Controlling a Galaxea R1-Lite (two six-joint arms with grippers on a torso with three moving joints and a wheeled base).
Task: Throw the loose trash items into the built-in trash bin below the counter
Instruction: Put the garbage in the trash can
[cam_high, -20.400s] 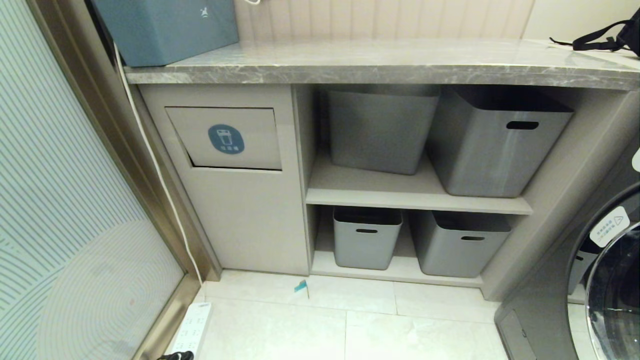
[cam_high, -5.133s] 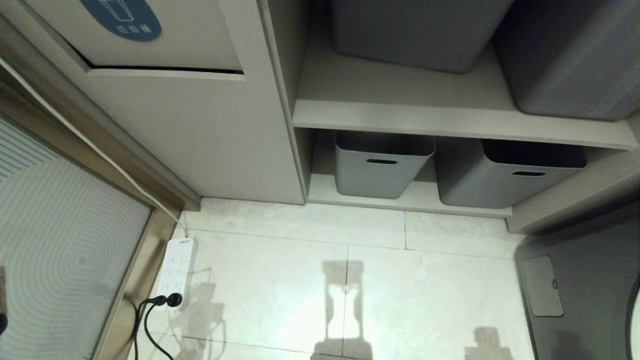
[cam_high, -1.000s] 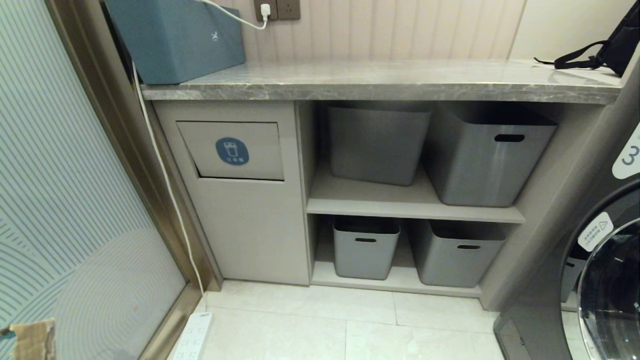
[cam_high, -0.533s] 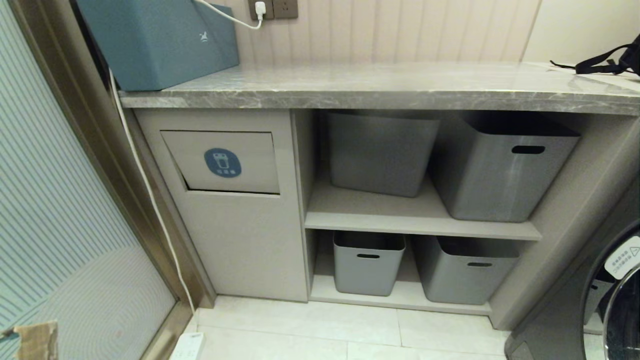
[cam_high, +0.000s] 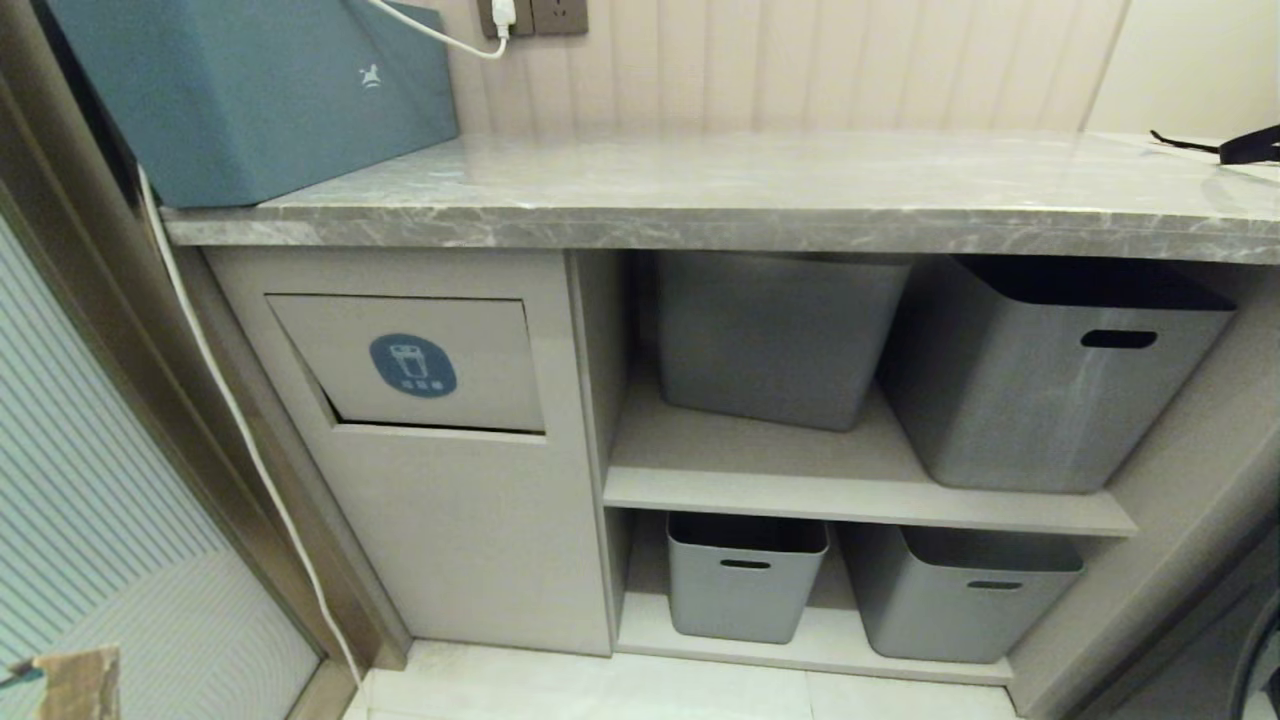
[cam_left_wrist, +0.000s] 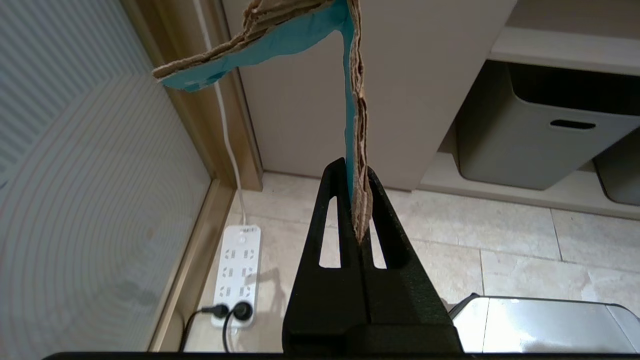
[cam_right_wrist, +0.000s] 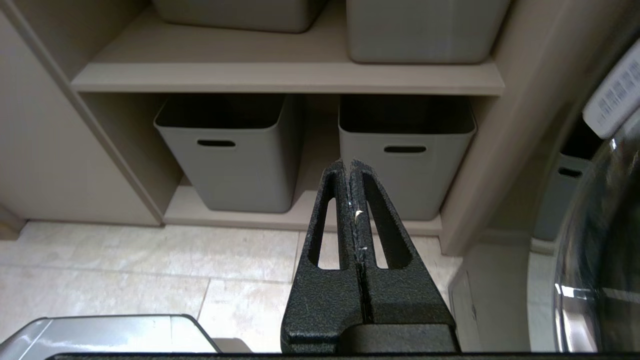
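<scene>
Your left gripper (cam_left_wrist: 356, 172) has its jaws pinching a trash scrap (cam_left_wrist: 356, 120), tan cardboard with turquoise paper, standing up out of the jaws and folding over at the top. In the head view only the scrap's tan edge (cam_high: 75, 682) shows, well below and left of the trash bin flap (cam_high: 410, 362). The scrap is not in the bin. Your right gripper (cam_right_wrist: 349, 167) has its jaws pressed together on nothing, low over the floor tiles (cam_right_wrist: 125, 265), facing the two lower grey tubs (cam_right_wrist: 227, 155).

The flap, with its round blue sticker (cam_high: 412, 365), sits in the beige cabinet panel (cam_high: 470, 540) directly under the bench (cam_high: 760, 195). Right of the flap: open shelves (cam_high: 850, 495) with grey tubs, two above, two below. Above the flap, on the bench: a blue-teal box (cam_high: 250, 90). Left of the flap: a white cable (cam_high: 230, 420) running down beside the cabinet to a power strip (cam_left_wrist: 239, 272) on the floor, next to a ribbed glass door (cam_high: 90, 520).
</scene>
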